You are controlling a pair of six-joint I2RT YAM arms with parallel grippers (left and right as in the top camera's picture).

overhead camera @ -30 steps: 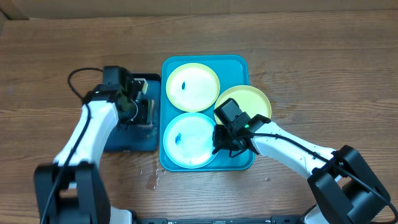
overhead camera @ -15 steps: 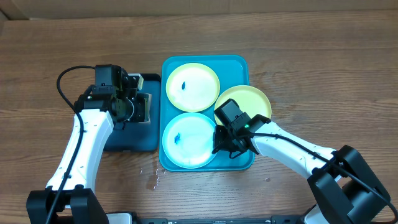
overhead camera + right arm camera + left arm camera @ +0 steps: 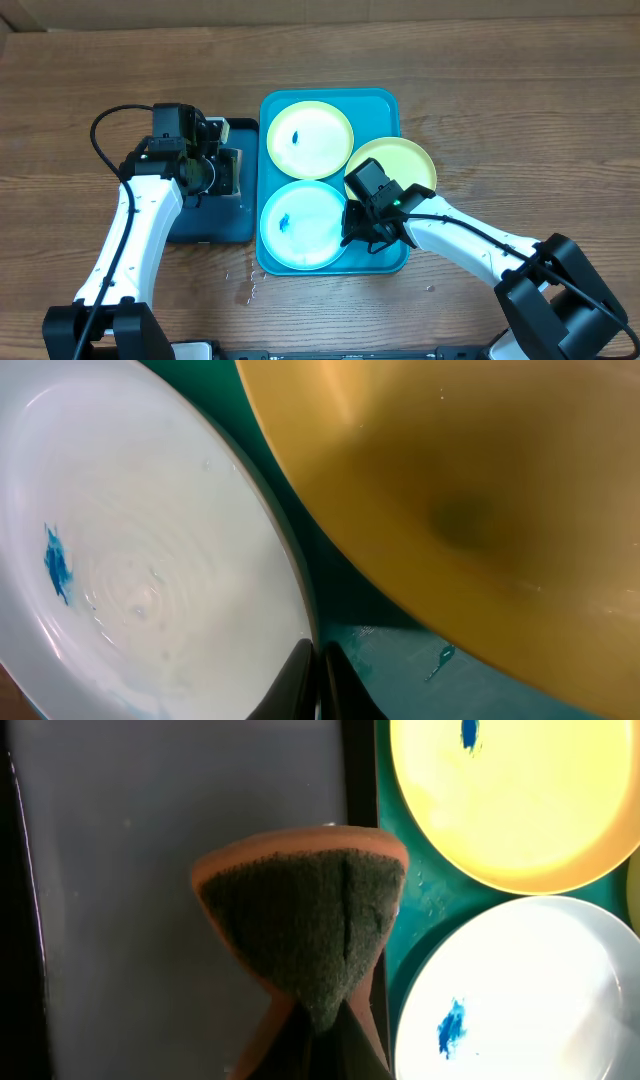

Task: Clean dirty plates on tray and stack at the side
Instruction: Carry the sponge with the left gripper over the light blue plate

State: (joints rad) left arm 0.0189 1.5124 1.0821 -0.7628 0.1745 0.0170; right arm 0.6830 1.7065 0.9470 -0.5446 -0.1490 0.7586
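The right tool (image 3: 318, 670) is closed on the right rim of the near plate (image 3: 300, 225), which lies in the near half of the tray (image 3: 385, 100). The far plate (image 3: 310, 140) lies in the far half. Both show a blue smudge. The third plate (image 3: 400, 160) leans on the tray's right rim, partly over the desk (image 3: 500, 100). The left tool (image 3: 225, 175) pinches a folded sponge (image 3: 300, 910) over the navy tray (image 3: 150, 870) to the left, not yet on any plate.

The main risk is the thin rim hold: hard scrubbing could pull the near plate free or slide it into the far plate. Lifting the near plate could also knock the third plate, just beside the right tool, off onto the desk.
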